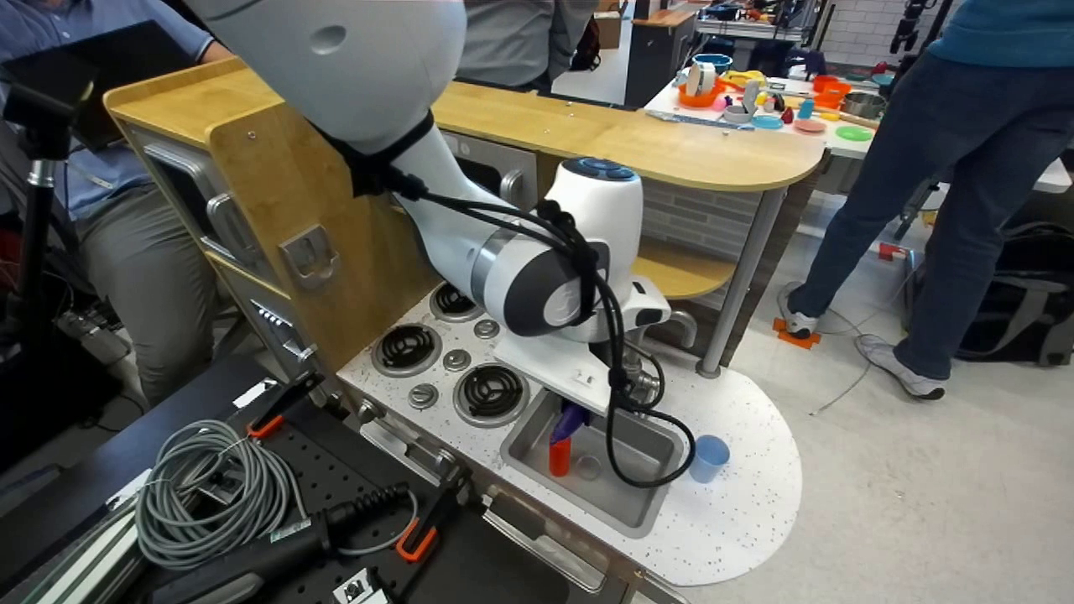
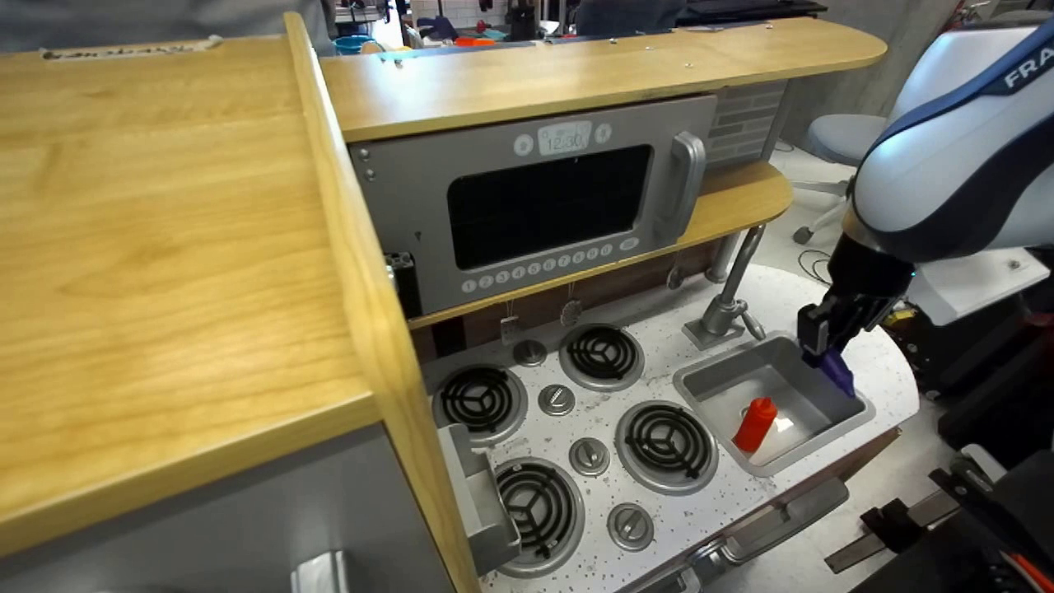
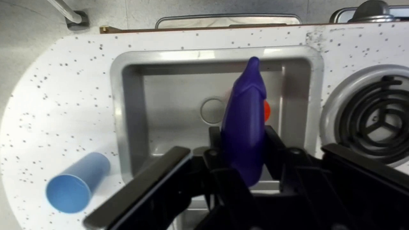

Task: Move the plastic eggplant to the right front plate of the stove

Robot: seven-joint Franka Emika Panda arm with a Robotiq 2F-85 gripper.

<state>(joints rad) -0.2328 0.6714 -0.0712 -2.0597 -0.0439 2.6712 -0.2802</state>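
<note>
- The hand (image 3: 243,139) pinches the purple toy eggplant (image 3: 245,107) over the sink (image 3: 117,108).
- Lift it up high first (mind the red bottle (image 2: 755,425)).
- Lower it gently onto the right front burner (image 2: 669,443).

Plastic eggplant (image 1: 570,422): upper part hidden behind the arm (image 1: 453,239) in an exterior view; lower flanks partly masked by the fingers (image 3: 214,135) in the wrist view.
Red bottle (image 3: 267,111): all but a sliver hidden by the eggplant, wrist view.
Right front plate (image 3: 374,118): cut off by the right edge, wrist view.
Front left burner (image 2: 539,511): left rim hidden behind a grey bracket (image 2: 492,539) in an exterior view.
Lettering (image 2: 1029,70) on the arm: cut after "FRA" by the right edge.
Person in jeans (image 1: 973,159): head cut off by the top edge.
Label (image 1: 290,530) on a black tool (image 1: 344,522): print too small to read.
</note>
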